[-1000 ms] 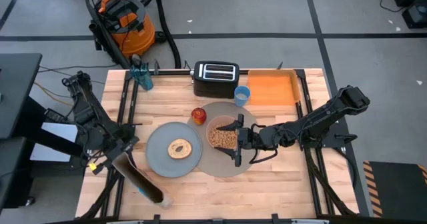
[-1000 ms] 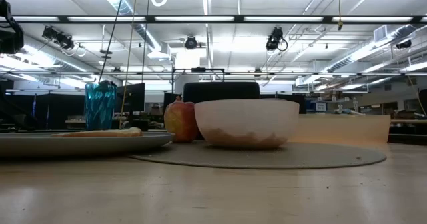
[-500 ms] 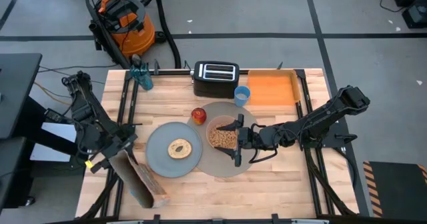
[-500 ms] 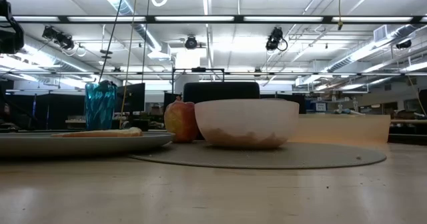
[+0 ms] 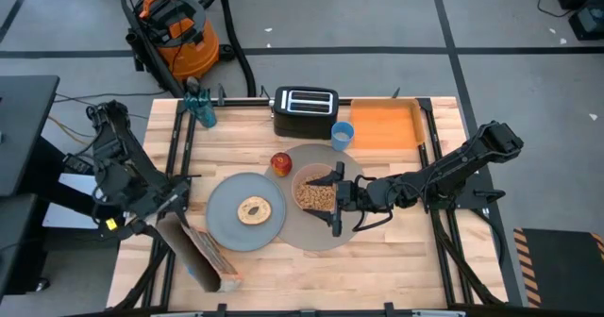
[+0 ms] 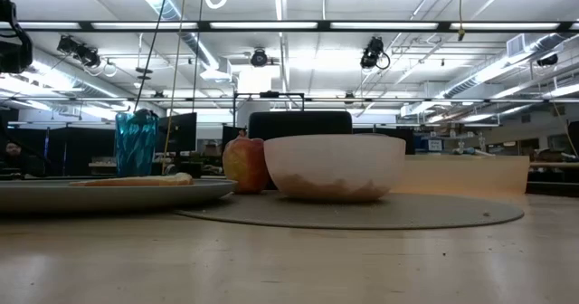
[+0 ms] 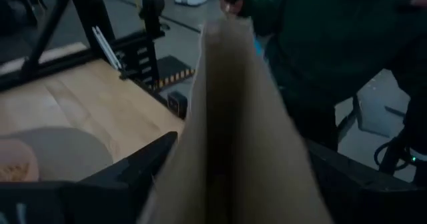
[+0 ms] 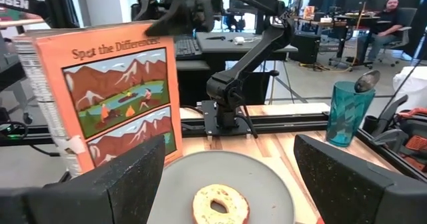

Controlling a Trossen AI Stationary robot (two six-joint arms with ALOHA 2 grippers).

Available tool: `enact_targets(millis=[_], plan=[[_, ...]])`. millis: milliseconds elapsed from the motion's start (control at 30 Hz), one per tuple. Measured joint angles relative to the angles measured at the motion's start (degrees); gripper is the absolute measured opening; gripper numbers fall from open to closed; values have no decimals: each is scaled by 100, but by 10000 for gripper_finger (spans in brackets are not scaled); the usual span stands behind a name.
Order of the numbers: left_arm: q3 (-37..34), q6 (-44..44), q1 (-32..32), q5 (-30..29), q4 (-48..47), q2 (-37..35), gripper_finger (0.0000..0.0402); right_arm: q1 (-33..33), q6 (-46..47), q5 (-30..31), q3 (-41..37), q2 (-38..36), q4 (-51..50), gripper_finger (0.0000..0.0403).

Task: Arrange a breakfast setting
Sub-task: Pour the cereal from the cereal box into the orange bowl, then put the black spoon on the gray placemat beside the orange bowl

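Left end effector (image 5: 168,225) has released and is rising off a cereal box (image 5: 196,253) at the table's (image 5: 396,256) front-left corner.
Right end effector (image 5: 334,198), fingers spread, hovers by the cereal-filled pink bowl (image 5: 314,191) on the grey mat (image 5: 326,232); box apparently being set aside after pouring.

Two dark, jointed arms are seen, the left arm (image 5: 118,161) and the right arm (image 5: 462,166), each built of black segments. A yellow tag is carried near the left arm's wrist, and cables trail beside it.

Red apple (image 5: 280,162); grey-blue plate (image 5: 226,225); perhaps pinkish bowl (image 5: 314,189); orange tray (image 5: 385,126).
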Motion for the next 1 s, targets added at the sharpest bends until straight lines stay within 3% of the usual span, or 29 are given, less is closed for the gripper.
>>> enact_targets(millis=[300,500,733,1000], plan=[[412,92,0,-698,43,-3,277,2,0,-56,0,0,-1,339],[433,311,0,-1460,413,-3,277,-10,-48,-56,0,0,-52,338],[494,164,192,-3203,644,46,274,-277,-109,-54,0,0,-55,337],[1418,-364,1308,-3278,-244,961,257,-773,-111,-347,0,0,-570,337]])
